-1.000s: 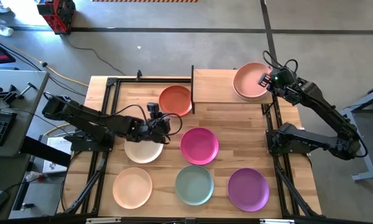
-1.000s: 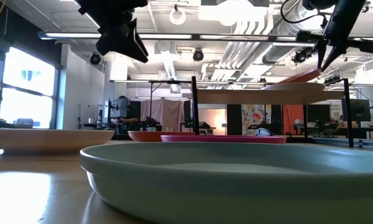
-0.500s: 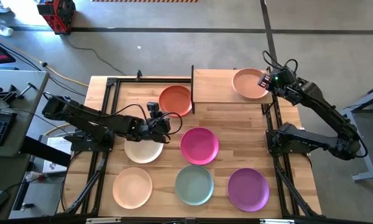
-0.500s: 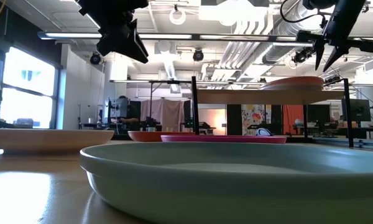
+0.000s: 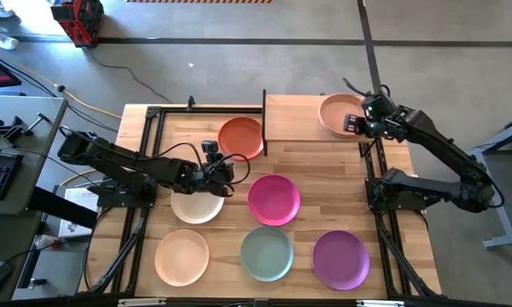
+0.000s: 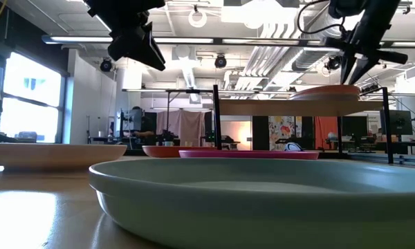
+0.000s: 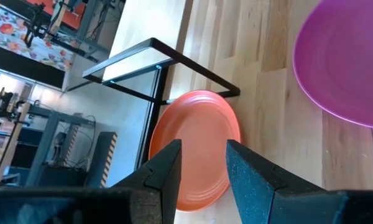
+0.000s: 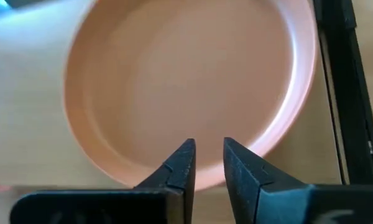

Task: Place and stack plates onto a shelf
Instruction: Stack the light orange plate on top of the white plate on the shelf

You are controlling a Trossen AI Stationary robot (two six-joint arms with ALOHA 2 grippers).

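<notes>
Releasing round matte peach plate [image 5: 339,114] onto pale wooden shelf [image 5: 294,117]; my right gripper [image 5: 351,124] now parted, empty, lifted clear above plate's rim. Plate placed.

Two stacked peach plates on shelf [image 5: 299,118]; six on table [image 5: 392,205]

Shelf [image 5: 303,119], bench [image 5: 324,170] rear right: two stacked plates on top. Six plates [image 5: 274,199] on bench, left and front of shelf.

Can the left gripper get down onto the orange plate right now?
Probably yes. The left gripper hangs open just over the orange plate, with nothing between them; the magenta plate lies apart, to the side.
</notes>
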